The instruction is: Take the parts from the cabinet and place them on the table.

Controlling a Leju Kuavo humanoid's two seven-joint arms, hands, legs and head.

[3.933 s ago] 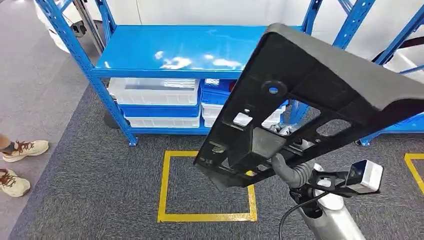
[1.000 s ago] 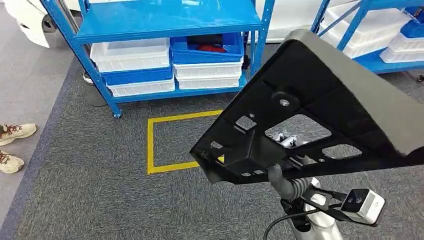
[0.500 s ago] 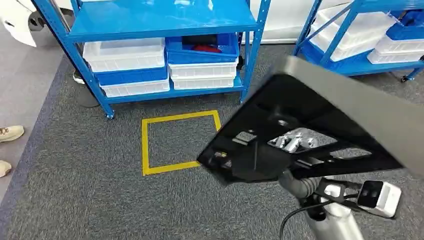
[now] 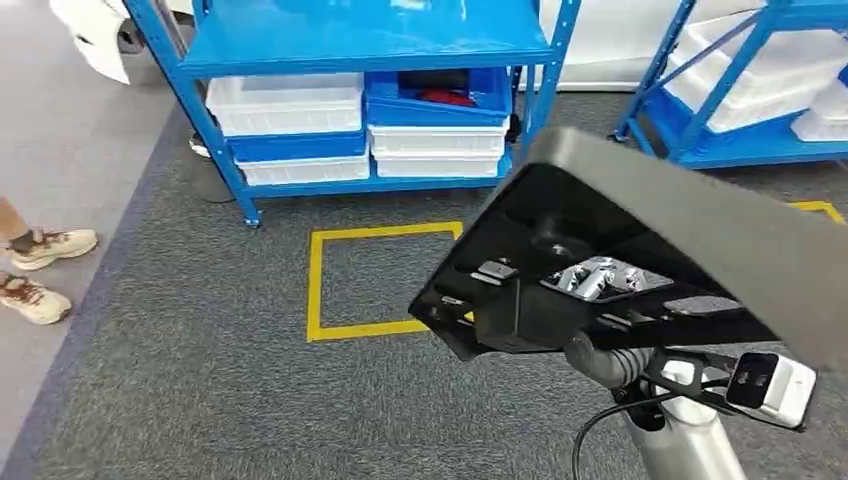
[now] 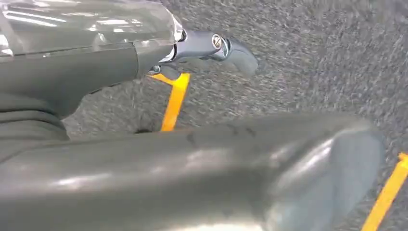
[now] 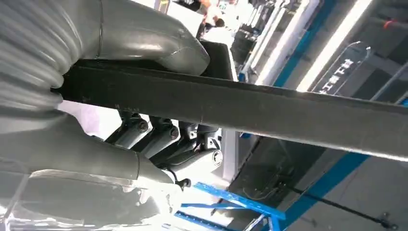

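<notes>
The whole view has shifted, so the camera has moved, not the things; the blue shelf rack now lies farther and more left; the black part in the right hand now tilts flatter and sits lower.

Black part hides most of right robot hand; part's right end cropped.

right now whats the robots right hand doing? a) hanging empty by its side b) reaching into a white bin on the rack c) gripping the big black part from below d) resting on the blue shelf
c: the right hand grips the large black part from underneath, holding it up over the grey carpet with the yellow taped square, well short of the blue rack.
</notes>
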